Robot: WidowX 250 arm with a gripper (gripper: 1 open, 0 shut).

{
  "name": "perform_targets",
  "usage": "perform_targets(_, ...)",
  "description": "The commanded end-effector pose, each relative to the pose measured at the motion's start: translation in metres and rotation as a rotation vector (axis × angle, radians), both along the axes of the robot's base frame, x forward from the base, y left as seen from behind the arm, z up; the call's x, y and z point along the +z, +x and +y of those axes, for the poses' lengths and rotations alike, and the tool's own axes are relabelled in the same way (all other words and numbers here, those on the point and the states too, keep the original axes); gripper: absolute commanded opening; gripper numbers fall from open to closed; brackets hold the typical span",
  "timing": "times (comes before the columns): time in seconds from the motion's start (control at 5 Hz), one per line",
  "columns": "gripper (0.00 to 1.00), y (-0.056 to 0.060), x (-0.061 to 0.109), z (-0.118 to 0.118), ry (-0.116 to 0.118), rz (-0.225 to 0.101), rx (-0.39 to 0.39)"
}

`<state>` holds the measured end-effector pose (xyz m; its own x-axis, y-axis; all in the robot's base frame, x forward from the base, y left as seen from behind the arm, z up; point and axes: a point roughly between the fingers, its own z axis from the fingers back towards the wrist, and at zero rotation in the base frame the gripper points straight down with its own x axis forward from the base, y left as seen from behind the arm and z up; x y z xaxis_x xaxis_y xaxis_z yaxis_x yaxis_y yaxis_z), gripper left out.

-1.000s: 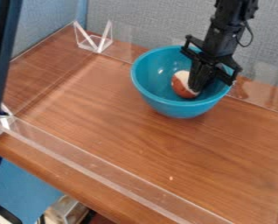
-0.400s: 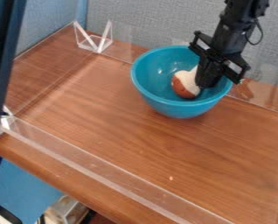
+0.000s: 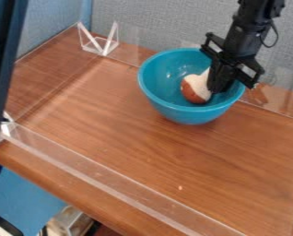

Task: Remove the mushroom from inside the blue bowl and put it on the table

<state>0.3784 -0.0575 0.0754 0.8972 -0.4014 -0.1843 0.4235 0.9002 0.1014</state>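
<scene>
Pincer [image 3: 223, 85]: black, pointing steeply down into the bowl from above; jaws together, tips low inside the bowl; no telling from this view whether anything thin sits between them.
Arm [image 3: 250, 28]: black, rising almost straight up from the pincer and leaving by the top edge of the picture.
Mushroom [image 3: 193, 89]: just left of the pincer's tips, touching them or very nearly so; resting low inside the bowl, not raised off it; mostly cream, with a reddish-brown edge showing along its lower side; right side hidden behind the pincer, so grip or mere contact cannot be told.
Blue bowl [image 3: 161, 88]: all around the pincer's tips, upright, round and deep, glossy turquoise; near rim below and left of the pincer, far rim behind it.
Table [image 3: 124, 129]: beneath the bowl and pincer, glossy brown wood grain, with its widest bare stretch spreading down and to the left of the pincer.
Acrylic walls [image 3: 112, 180]: low and clear, edging the table; front wall well apart from the pincer, toward the lower left; another stretch close behind and to the right of the pincer.
Clear stand [image 3: 98, 39]: small angular clear piece, well apart from the pincer, up and to its left at the table's back edge.
Backdrop [image 3: 51, 23]: pale blue, behind the table, left of the arm.
</scene>
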Motion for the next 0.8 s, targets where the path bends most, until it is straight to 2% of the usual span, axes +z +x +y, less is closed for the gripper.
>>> perform_targets(0.0,0.00,0.004,0.029,-0.010,-0.023,-0.085,-0.047)
perform_targets(0.2,0.00,0.003,0.029,-0.011,-0.026,-0.085,-0.053)
perform_targets(0.6,0.00,-0.012,0.078,-0.005,0.004,-0.154,-0.021)
